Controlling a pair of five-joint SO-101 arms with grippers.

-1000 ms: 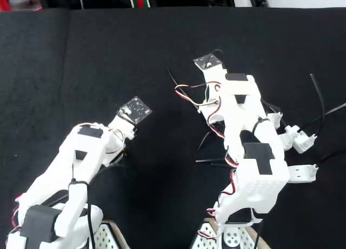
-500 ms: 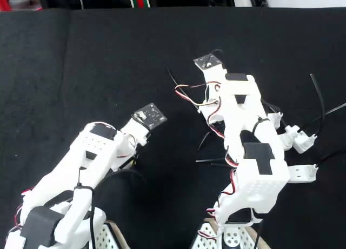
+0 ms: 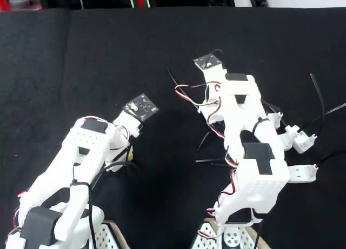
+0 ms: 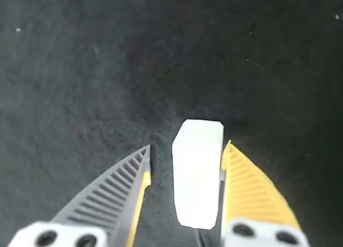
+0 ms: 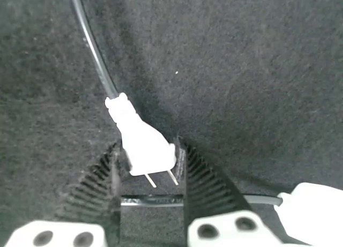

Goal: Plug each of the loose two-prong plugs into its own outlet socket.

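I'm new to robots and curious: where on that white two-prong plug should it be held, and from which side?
Probably best to grip the plug by the two opposite sides of its wide white end, just behind the prongs, closing in across its width. That leaves the prongs and cord free. The right arm's jaws clamp it this way.
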